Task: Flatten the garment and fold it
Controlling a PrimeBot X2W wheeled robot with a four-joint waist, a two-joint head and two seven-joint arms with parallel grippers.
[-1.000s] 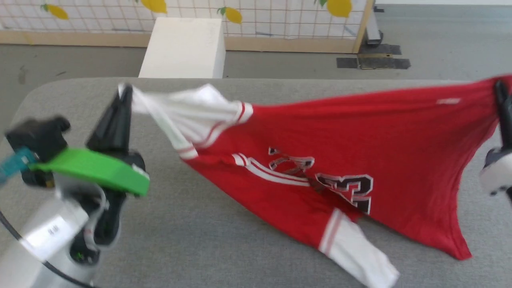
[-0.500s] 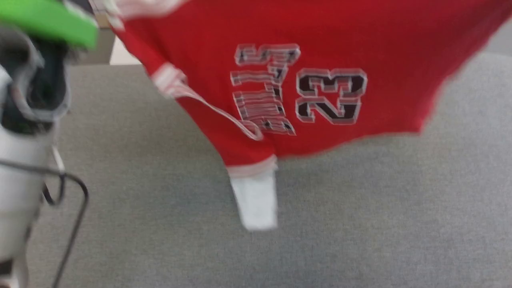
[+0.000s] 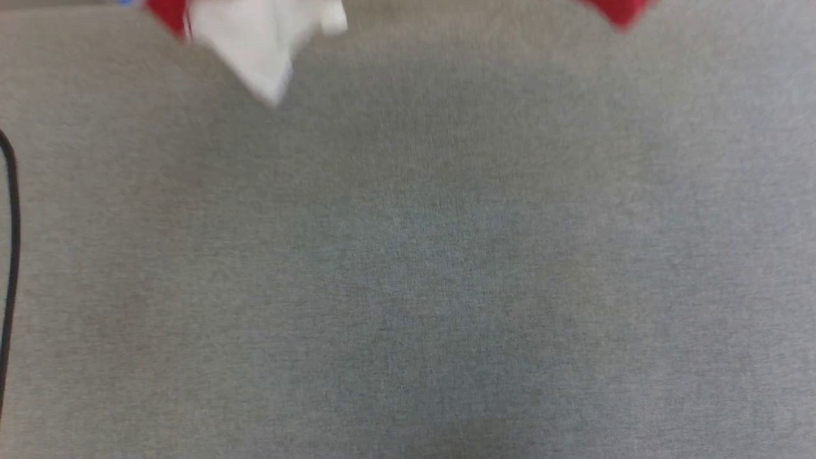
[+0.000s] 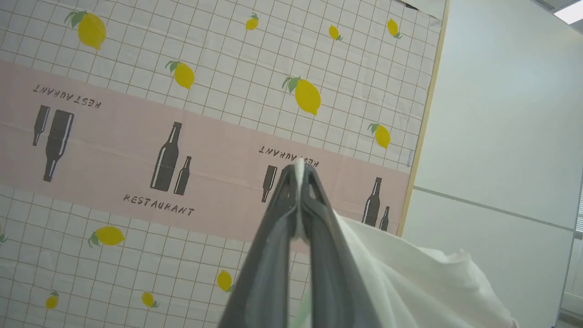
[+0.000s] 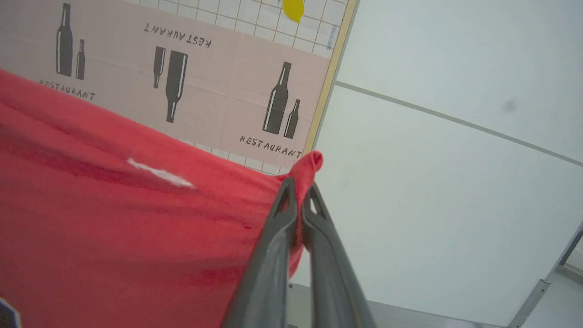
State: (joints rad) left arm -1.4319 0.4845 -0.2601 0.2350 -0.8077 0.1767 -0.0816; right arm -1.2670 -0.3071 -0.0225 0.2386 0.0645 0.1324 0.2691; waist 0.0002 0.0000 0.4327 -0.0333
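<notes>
Left gripper [image 4: 299,169]: fingers pressed together on a thin white edge of the garment [image 4: 410,282], pinched right at the tips. White cloth spilling down and to the right of the fingers in the left wrist view.

Right gripper [image 5: 298,184]: clamped likewise, on a bunched red corner. Small red nub poking out past the tips; red body stretched off to the left of the fingers, one short white mark on it.

Both pinch points raised, lemon-print screen [image 4: 182,91] behind them.

Head view blurred. Over the bench [image 3: 408,255], a white tip [image 3: 261,51] and a red tip [image 3: 618,9] of the garment hanging in at the far edge, well apart. Contact with the bench: cannot tell. Black cable [image 3: 9,255] along the bench's left side.
</notes>
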